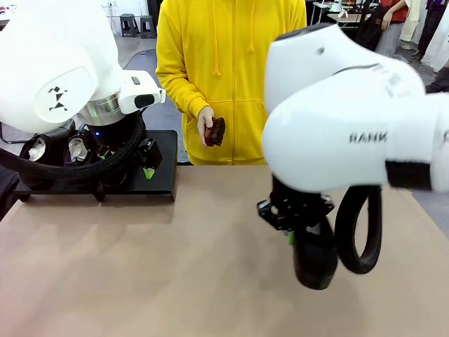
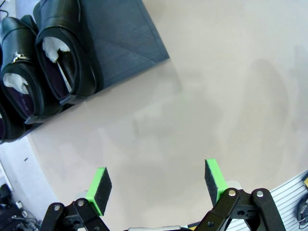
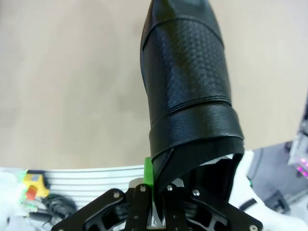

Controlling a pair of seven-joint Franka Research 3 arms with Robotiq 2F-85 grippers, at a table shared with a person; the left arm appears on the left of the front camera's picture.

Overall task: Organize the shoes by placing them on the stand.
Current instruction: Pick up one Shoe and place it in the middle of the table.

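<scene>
Your right gripper: clamped on one shoe, held roughly level. Your left gripper: wide apart, empty; stand ahead.

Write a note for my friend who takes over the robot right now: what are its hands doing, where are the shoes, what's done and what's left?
Left gripper: open, holding nothing, above the table near the stand.
Right gripper: shut on a black shoe, gripped by its heel edge, held roughly level over mid-table.
Done: at least two paper-stuffed shoes sit side by side on the stand.
Left: carry the held shoe to the stand's free end and set it down.
Person's hand holds a small brown brush at the far side.
</scene>
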